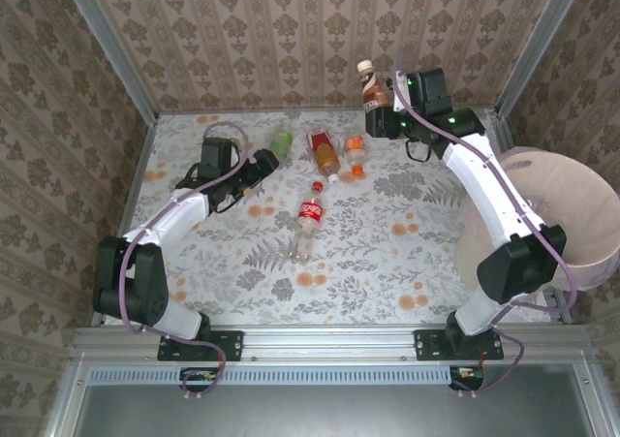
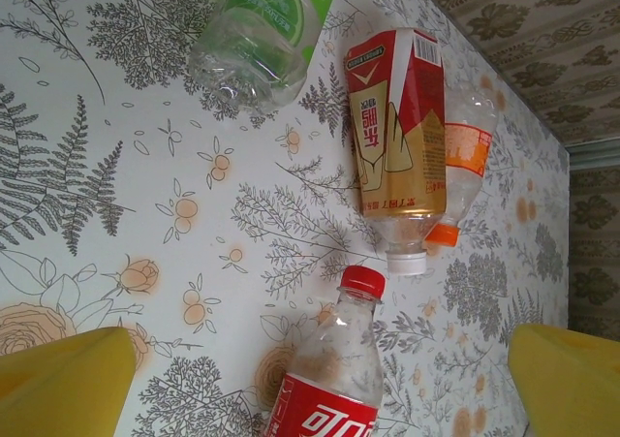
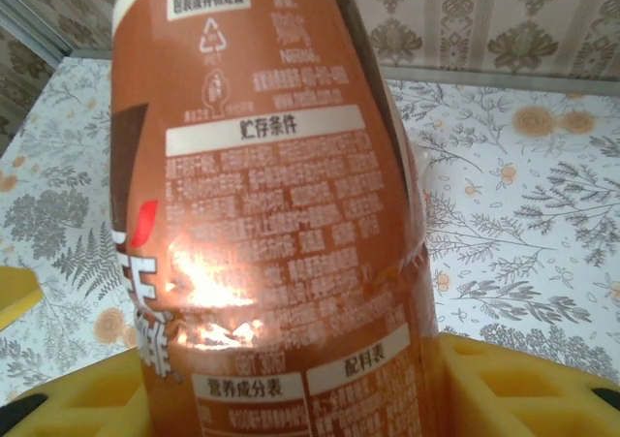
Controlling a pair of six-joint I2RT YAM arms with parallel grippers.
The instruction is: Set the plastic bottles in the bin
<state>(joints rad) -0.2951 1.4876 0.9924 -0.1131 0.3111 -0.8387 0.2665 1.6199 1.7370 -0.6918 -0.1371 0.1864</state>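
Brown bottle (in right hand)

Here's the tally: five plastic bottles. That's one green-labelled bottle, one red-and-gold bottle, one orange-labelled bottle, one Coca-Cola bottle and one brown-labelled bottle. Four on the desk, one off it. Caps I can make out: one red, one orange, two whitish; the green one's cap I can't tell. One bin. Two arms, left arm and right arm, and two grippers, left gripper and right gripper.
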